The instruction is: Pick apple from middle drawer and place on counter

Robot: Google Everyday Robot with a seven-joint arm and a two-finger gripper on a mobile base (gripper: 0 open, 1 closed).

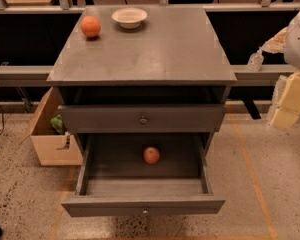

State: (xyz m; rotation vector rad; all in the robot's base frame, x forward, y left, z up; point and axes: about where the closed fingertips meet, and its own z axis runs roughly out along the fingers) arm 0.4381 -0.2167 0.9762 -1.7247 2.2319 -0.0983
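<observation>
The apple (151,155), small and red with a pale patch, lies inside the middle drawer (142,205), near the middle of its back. This bottom drawer is pulled out wide open toward me. The counter (150,49) is the flat grey top of the cabinet above it. My gripper (290,106), pale yellow, hangs at the far right edge of the camera view. It is beside the cabinet and higher than the counter, well to the right of the apple and above it, and it holds nothing that I can see.
An orange fruit (90,26) and a pale bowl (129,17) sit at the back left of the counter. The upper grey drawer (142,118) is partly open. An open cardboard box (47,144) stands on the floor left of the cabinet. A rail runs behind it.
</observation>
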